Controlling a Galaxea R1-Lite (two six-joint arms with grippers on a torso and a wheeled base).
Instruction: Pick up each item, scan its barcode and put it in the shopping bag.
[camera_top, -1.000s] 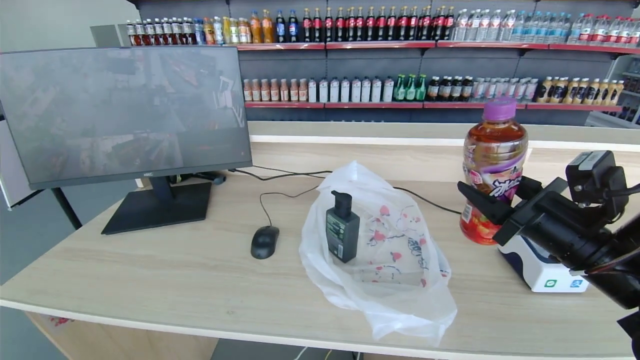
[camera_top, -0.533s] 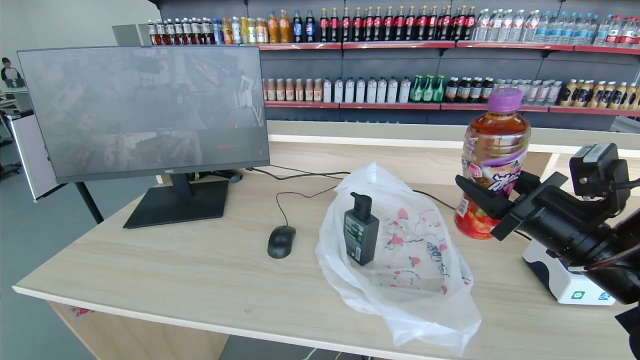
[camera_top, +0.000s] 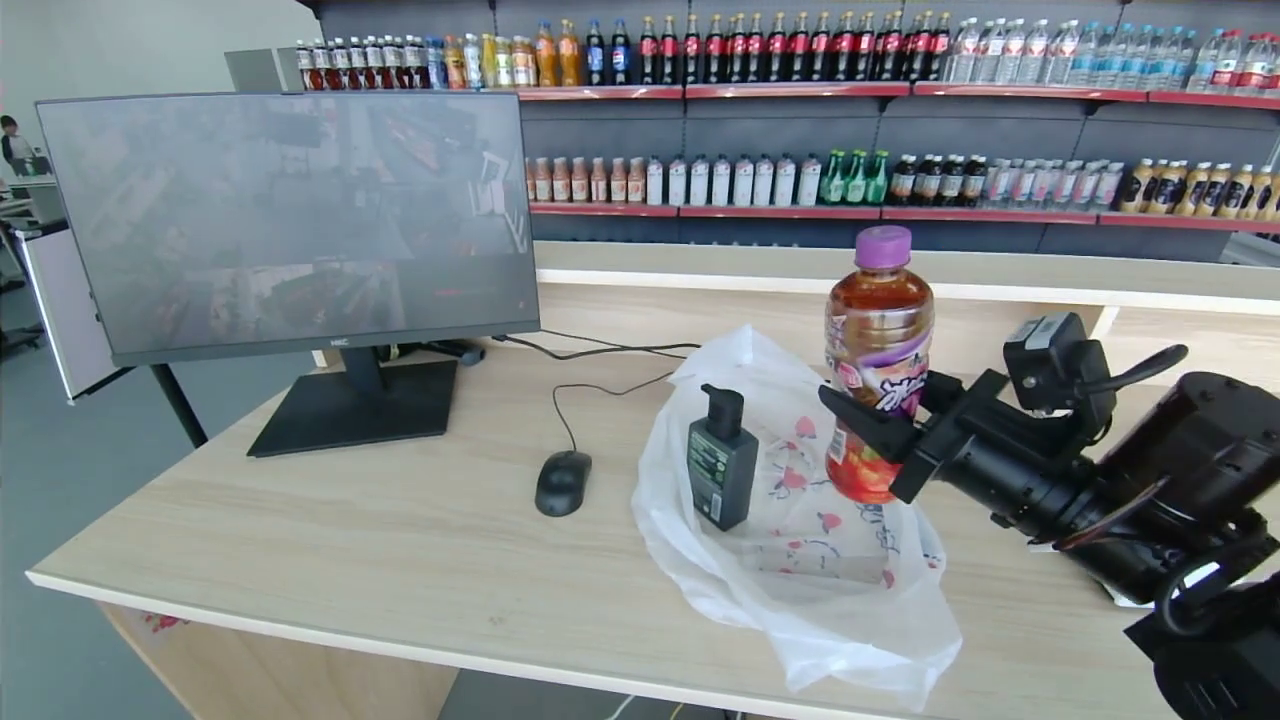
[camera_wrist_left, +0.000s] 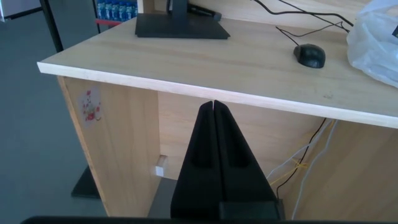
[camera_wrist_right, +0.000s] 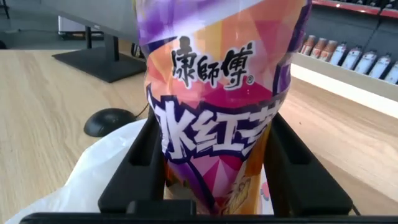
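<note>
Wide pale tabletop (camera_top: 300, 540) out front, and the big dark monitor (camera_top: 290, 220) sits well off to the left of the right pincer (camera_top: 880, 400). Below that pincer lies the crumpled shopping bag (camera_top: 830, 590), part of its printed film hidden behind the load. The right pincer is clamped on the tea bottle (camera_top: 878, 340), upright with its purple cap on top. The far finger is tucked out of sight behind it, and the right wrist view (camera_wrist_right: 214, 162) cuts the bottle (camera_wrist_right: 217, 74) off at top and base. Whether the base touches the bag, I cannot tell. The left pincer (camera_wrist_left: 213, 109) hangs below the tabletop's front edge, fingers pressed together on nothing. A dark pump bottle (camera_top: 720, 465) stands at the bag, just left of the right pincer. The mouse (camera_top: 562, 482) is farther left.
</note>
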